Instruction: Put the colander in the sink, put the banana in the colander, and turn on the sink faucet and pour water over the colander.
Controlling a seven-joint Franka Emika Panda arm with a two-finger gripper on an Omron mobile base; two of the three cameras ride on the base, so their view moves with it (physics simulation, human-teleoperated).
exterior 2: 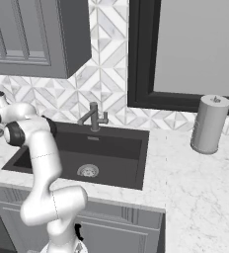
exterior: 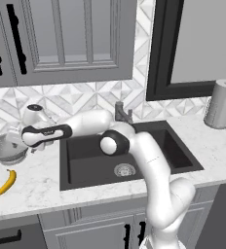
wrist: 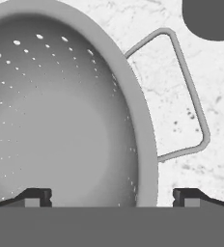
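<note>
The silver colander (exterior: 7, 150) stands on the marble counter left of the black sink (exterior: 85, 160). My gripper (exterior: 14, 139) hovers just over its right side. In the hand view the colander's holed bowl (wrist: 56, 120) takes up the left, with its wire handle (wrist: 193, 101) to the right. The gripper (wrist: 113, 198) is open: one fingertip (wrist: 36, 197) sits over the bowl's inside, the other (wrist: 189, 197) outside the rim (wrist: 144, 144) over bare counter. The yellow banana (exterior: 6, 182) lies on the counter in front of the colander. The grey faucet (exterior: 122, 113) stands behind the sink, also seen as the faucet (exterior 2: 93, 117).
A paper towel roll (exterior: 221, 103) stands on the counter right of the sink. Wall cabinets (exterior: 61, 39) hang above the colander's spot. A steel drain (exterior: 124, 169) sits in the sink floor. The sink's dark rounded corner (wrist: 210, 19) lies past the colander's handle.
</note>
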